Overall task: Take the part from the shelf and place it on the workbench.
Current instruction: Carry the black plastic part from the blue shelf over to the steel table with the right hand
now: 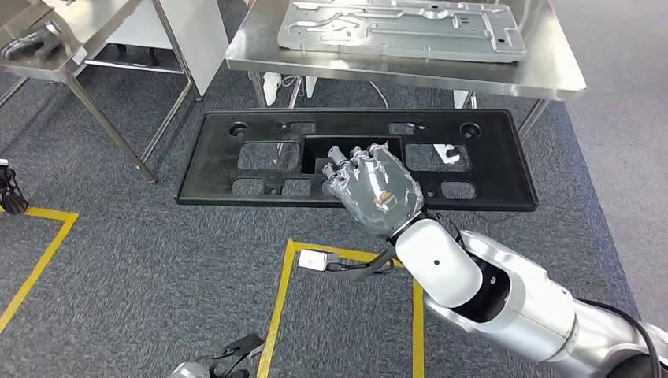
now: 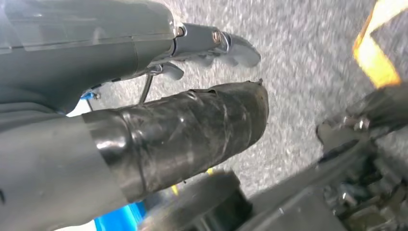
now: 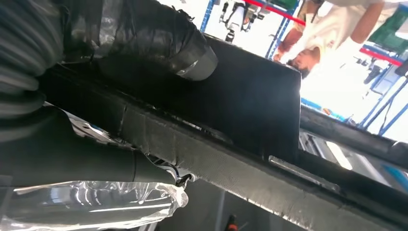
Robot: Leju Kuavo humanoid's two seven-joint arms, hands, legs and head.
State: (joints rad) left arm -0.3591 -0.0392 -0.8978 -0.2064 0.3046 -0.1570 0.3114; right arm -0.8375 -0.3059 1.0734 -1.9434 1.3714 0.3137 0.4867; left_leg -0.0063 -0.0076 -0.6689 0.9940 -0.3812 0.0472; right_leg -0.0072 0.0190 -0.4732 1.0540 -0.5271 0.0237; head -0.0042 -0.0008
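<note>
**Black part gripped in the right hand, short of the workbench**

Over on the far left of the right hand, a steel side table (image 1: 55, 67) juts in, well apart from the action, with yellow floor tape (image 1: 43, 248) boxed out on the grey carpet (image 1: 157, 268) below it. The left hand (image 2: 144, 139) hangs over that carpet in its wrist view, fingers open with nothing between them.

Now to the centre: the black part (image 1: 354, 157), a long flat panel full of cut-outs, sits level above the carpet, and the right hand (image 1: 376, 189) has it. The fingers (image 1: 346, 161) hook over the rim of the middle opening, and the right wrist view shows the thumb (image 3: 159, 41) pressed against the panel's face, so that is a firm grip on the near edge.

Just beyond the hand and the panel stands the workbench (image 1: 551, 75), its steel top carrying a grey metal plate (image 1: 402, 30). The panel is in front of the bench and lower than its top, not resting on it.

Far off in the right wrist view, a person (image 3: 332, 38) in a light top stands among blue racking.
</note>
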